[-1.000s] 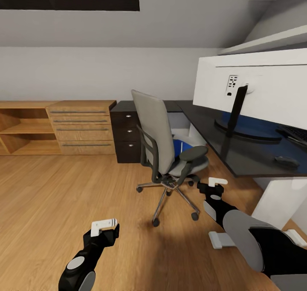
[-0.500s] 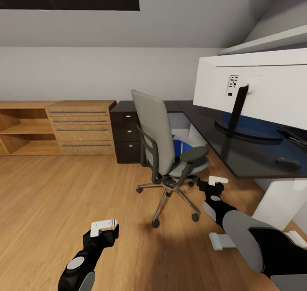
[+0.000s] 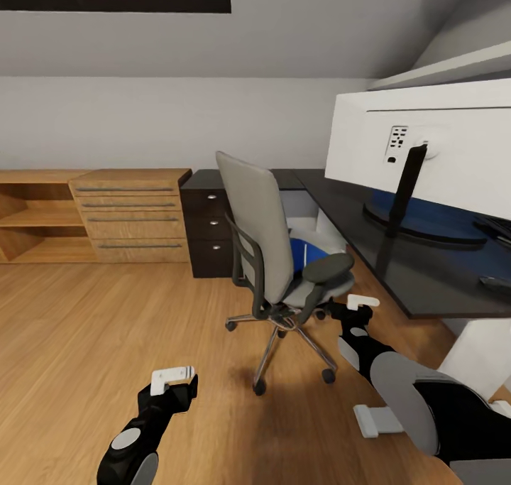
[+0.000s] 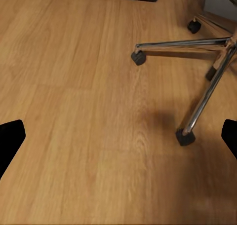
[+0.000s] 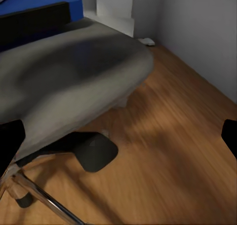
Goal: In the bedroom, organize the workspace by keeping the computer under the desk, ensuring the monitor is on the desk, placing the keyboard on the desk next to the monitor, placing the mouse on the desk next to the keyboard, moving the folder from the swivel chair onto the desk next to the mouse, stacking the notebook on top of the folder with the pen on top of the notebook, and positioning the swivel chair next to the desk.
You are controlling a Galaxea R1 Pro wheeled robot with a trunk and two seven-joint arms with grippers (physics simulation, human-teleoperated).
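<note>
Swivel chair [image 3: 273,258] at frame centre, beside the desk [image 3: 397,251]; blue folder [image 3: 301,249] lying flat on its grey seat, above-left of the right gripper [image 3: 360,303]; right gripper's fingers spread wide, empty; left gripper [image 3: 172,376], lower left over floor [image 3: 106,329], likewise spread, empty.

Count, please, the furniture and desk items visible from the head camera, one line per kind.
swivel chair: 1
desk: 1
monitor: 1
folder: 1
keyboard: 1
mouse: 1
wooden low shelving: 1
dark drawer cabinet: 1
Total: 8
</note>
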